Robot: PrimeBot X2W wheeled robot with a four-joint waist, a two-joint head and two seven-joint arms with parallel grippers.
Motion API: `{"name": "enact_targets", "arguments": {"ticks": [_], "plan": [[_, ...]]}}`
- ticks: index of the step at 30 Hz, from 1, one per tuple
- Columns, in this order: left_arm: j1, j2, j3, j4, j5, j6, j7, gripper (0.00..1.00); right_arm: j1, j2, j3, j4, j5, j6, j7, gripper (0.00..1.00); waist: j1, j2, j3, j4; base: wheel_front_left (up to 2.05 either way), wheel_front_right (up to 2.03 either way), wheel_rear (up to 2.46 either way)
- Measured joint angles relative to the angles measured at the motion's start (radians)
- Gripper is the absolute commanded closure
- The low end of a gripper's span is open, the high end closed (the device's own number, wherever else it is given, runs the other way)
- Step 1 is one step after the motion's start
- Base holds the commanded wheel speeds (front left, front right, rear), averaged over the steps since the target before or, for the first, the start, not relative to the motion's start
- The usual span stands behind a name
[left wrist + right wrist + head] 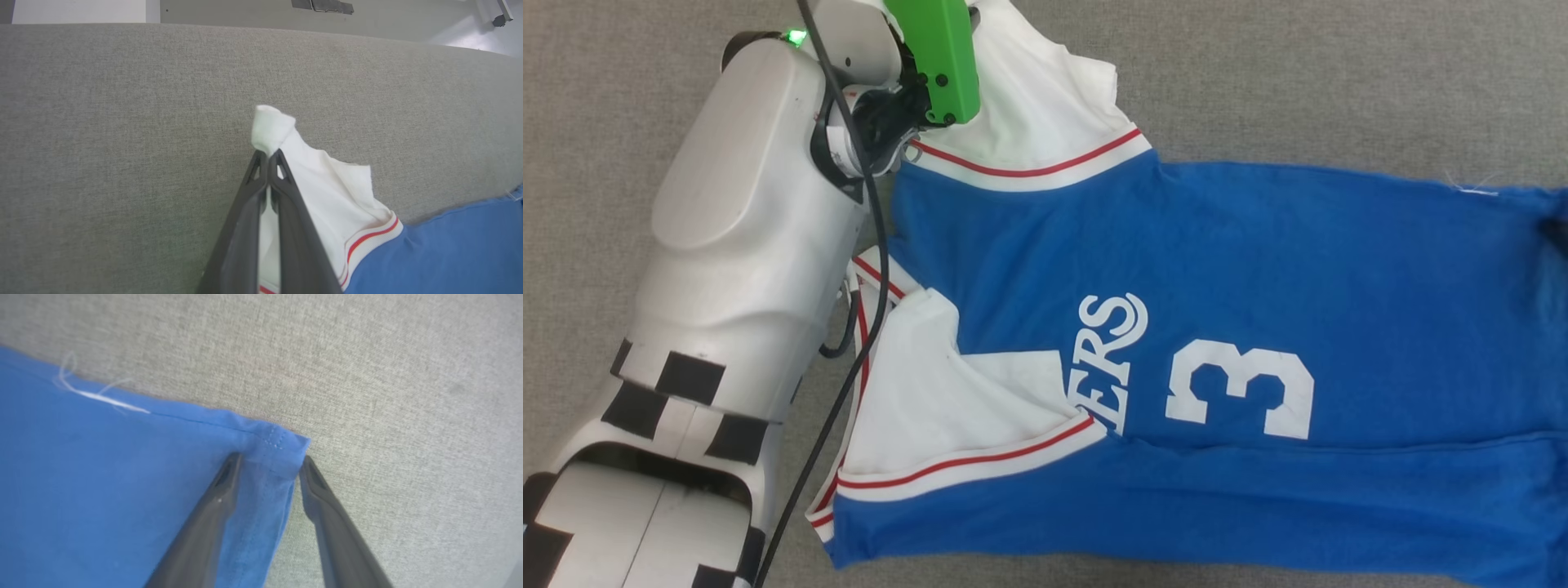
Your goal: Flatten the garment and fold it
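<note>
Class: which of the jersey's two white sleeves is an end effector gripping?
The far sleeve: the left end effector pinches its tip. The near sleeve lies loose over the lettering.

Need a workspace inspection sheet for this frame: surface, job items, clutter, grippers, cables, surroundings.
surface: grey woven fabric top, flat.
job's things: garment spread out with the "3" up; near sleeve folded onto the chest, covering part of the lettering; loose white thread at one blue edge.
clutter: nothing seen.
grippers: left gripper shut on the tip of the far sleeve; right gripper open, jaws astride a blue hem corner.
cables: black cable runs along the left arm.
surroundings: pale floor and a metal fitting beyond the surface's far edge.
</note>
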Motion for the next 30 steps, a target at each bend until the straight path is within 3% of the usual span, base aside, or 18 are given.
{"name": "enact_targets", "arguments": {"ticks": [4,10,14,22,30], "plan": [[0.024,0.001,0.020,-0.032,-0.034,-0.003,-0.016,1.00,0.001,0.034,-0.024,0.016,-0.002,0.000,-0.034,1.00,0.0000,0.0000,-0.021,-0.003,0.00,0.00,0.00],[0.103,0.004,0.056,-0.119,-0.104,-0.042,-0.035,1.00,0.021,0.075,-0.067,0.023,-0.002,0.000,-0.113,1.00,0.0000,0.0000,-0.084,-0.011,0.00,0.00,0.00],[0.224,0.041,0.077,-0.232,-0.127,-0.045,-0.037,1.00,0.097,0.088,-0.101,0.020,-0.002,0.000,-0.174,1.00,-0.0001,0.0000,-0.155,-0.013,0.00,0.00,0.00],[0.484,0.110,0.130,-0.442,-0.177,0.031,-0.037,1.00,0.275,0.148,-0.171,0.034,-0.012,0.000,-0.254,1.00,-0.0001,0.0000,-0.283,-0.007,0.00,0.00,0.00],[0.751,0.135,0.189,-0.606,-0.229,0.116,-0.052,1.00,0.391,0.198,-0.184,0.042,-0.021,0.000,-0.306,1.00,-0.0002,0.0000,-0.380,0.003,0.00,0.00,0.00]]}}
